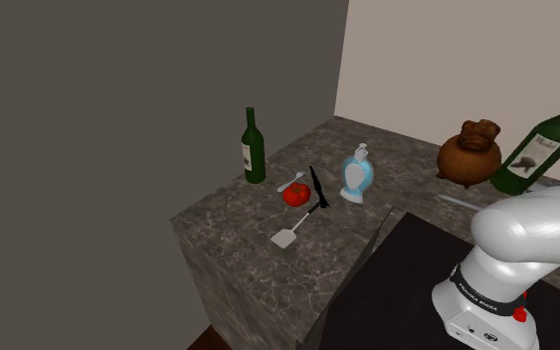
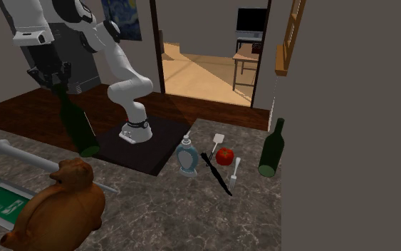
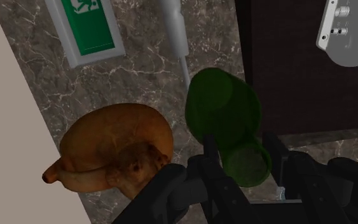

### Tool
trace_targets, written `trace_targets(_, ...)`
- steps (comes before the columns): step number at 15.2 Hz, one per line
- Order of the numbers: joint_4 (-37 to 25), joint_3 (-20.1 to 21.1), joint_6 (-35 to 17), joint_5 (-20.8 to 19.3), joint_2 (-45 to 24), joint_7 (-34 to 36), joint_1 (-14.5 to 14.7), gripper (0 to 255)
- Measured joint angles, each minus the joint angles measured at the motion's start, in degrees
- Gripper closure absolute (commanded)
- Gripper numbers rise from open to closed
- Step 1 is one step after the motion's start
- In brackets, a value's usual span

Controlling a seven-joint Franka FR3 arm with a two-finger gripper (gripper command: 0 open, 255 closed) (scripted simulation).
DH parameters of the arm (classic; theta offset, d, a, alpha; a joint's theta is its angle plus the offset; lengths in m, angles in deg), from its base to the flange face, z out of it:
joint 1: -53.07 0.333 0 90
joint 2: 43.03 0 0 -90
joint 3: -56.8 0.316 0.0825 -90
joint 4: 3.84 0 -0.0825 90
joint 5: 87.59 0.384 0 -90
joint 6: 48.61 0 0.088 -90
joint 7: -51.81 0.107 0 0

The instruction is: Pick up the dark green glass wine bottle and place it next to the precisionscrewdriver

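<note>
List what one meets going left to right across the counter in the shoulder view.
upright green bottle → red tomato → blue and white dispenser → brown pot → tilted green wine bottle

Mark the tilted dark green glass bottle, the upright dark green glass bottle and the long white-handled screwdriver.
Tilted dark green glass bottle (image 1: 536,150): shoulder view, on its label.
Upright dark green glass bottle (image 1: 255,161): shoulder view, on its body.
Long white-handled screwdriver (image 2: 21,155): second exterior view, on its handle.
</note>
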Motion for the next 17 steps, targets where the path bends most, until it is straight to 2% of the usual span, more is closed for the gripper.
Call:
trace_targets(10, -3.3, -5.9, 5.5, -7.7, 6.4, -12.0, -4.8, 255)
trace_targets(17, -9.3, -12.1, 8.3, -13.8, 8.2, -22.1, -6.0, 255)
